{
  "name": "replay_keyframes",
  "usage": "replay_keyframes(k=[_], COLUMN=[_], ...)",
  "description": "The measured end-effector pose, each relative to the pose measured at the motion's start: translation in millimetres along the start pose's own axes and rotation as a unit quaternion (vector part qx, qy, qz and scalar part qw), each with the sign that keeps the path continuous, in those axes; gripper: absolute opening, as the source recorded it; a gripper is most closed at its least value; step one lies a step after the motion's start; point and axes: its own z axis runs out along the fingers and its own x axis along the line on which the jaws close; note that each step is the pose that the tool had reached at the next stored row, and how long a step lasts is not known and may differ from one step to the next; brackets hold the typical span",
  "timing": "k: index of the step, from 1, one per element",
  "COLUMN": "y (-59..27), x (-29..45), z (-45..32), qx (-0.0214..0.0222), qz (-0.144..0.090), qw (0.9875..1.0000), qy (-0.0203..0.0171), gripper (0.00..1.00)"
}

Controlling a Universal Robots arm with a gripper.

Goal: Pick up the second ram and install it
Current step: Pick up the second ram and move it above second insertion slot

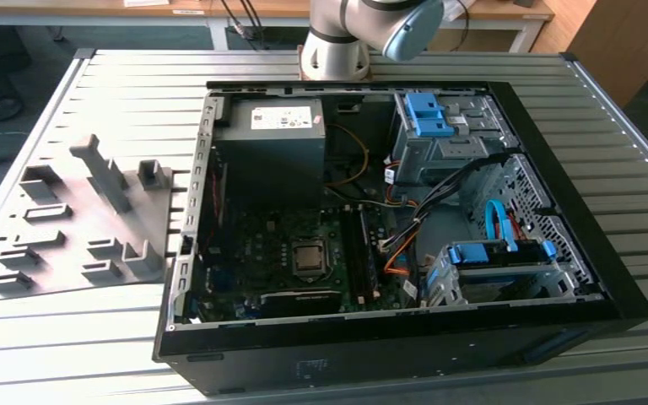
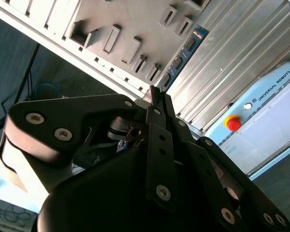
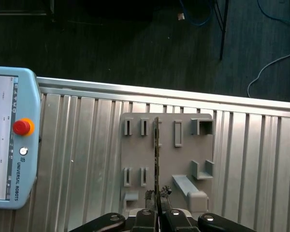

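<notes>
Gripper [image 3: 157, 195] is clamped shut on the ram [image 3: 156, 154], pinching it at one end afaict. The rest of the stick pokes straight out past the fingertips, so its long axis runs on in line w/ the fingers, not across them. First wrist view catches it edge-on, just a thin dark line. Second wrist view gets the flat side [image 2: 182, 54], chips and bluish sheen visible, running away from the closed tips [image 2: 154, 94].

So ram is in hand, not parked. Behind it in both wrist views is the grey tray [image 3: 183, 159], and it looks well below the stick, so I'd say the ram is lifted clear of its holder, though can't be 100% on the gap. Pendant [image 3: 9, 145] lies on the table [image 3: 87, 159] off to one side of the tray.

The bit that matters imo: in the exterior view the tray [image 1: 71, 228] is on the exterior view's left and the open case [image 1: 572, 253] on its right. The slots [image 1: 360, 245] sit just beside the CPU socket [image 1: 305, 257], running near-to-far. Can't tell if one's already filled.
</notes>
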Motion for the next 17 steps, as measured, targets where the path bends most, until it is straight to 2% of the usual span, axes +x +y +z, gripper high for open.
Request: replay_keyframes(k=[17], y=[0.5], x=[-1.1], z=[-27.0], qx=[-0.0001], qz=[0.000], qw=[1.0000], qy=[0.0000], gripper=[0.14])
